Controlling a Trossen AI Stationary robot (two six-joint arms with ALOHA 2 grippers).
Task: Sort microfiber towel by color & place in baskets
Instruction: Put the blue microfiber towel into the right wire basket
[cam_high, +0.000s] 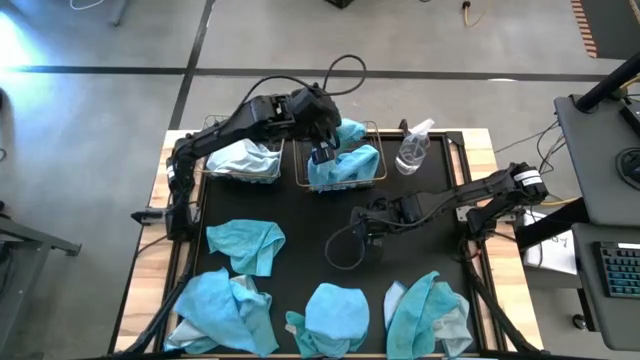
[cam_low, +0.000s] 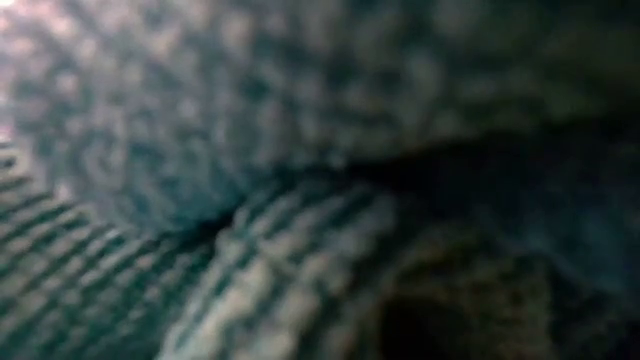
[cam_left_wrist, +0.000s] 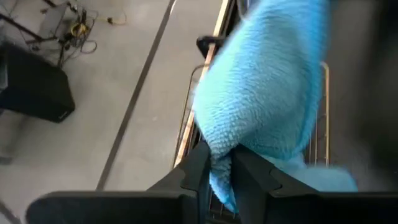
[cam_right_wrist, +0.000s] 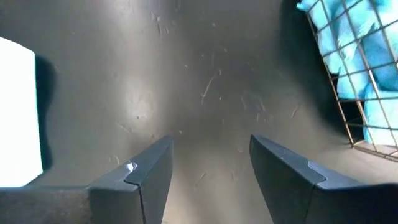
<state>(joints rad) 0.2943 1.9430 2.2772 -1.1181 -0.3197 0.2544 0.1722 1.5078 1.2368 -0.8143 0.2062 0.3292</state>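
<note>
My left gripper (cam_high: 322, 152) reaches over the right wire basket (cam_high: 378, 178) at the table's far side and is shut on a turquoise towel (cam_left_wrist: 261, 93). More turquoise cloth (cam_high: 350, 168) fills that basket. The left basket (cam_high: 212, 172) holds a pale grey-blue towel (cam_high: 245, 158). My right gripper (cam_high: 365, 228) is open above the black mat (cam_right_wrist: 211, 81) in the middle of the table and touches nothing. Several loose towels lie along the near edge: (cam_high: 245, 245), (cam_high: 225, 310), (cam_high: 335, 315), (cam_high: 425, 315). The low view is filled by a towel (cam_low: 300, 150) right against the lens. My left gripper pinches a bunched fold of the turquoise towel (cam_left_wrist: 222, 171) between its two fingers (cam_left_wrist: 252, 177), coming from above and slanting down. The rest of the towel spreads out beyond the fingers over the right basket's wire rim (cam_left_wrist: 186, 127). Whether it rests on the pile below, I cannot tell.
A clear plastic spray bottle (cam_high: 413, 148) stands just right of the right basket. The right basket's wire wall (cam_right_wrist: 348, 106) shows ahead of my right gripper. The towels on the near half lie on the mat (cam_high: 310, 215), with bare mat between them and the baskets.
</note>
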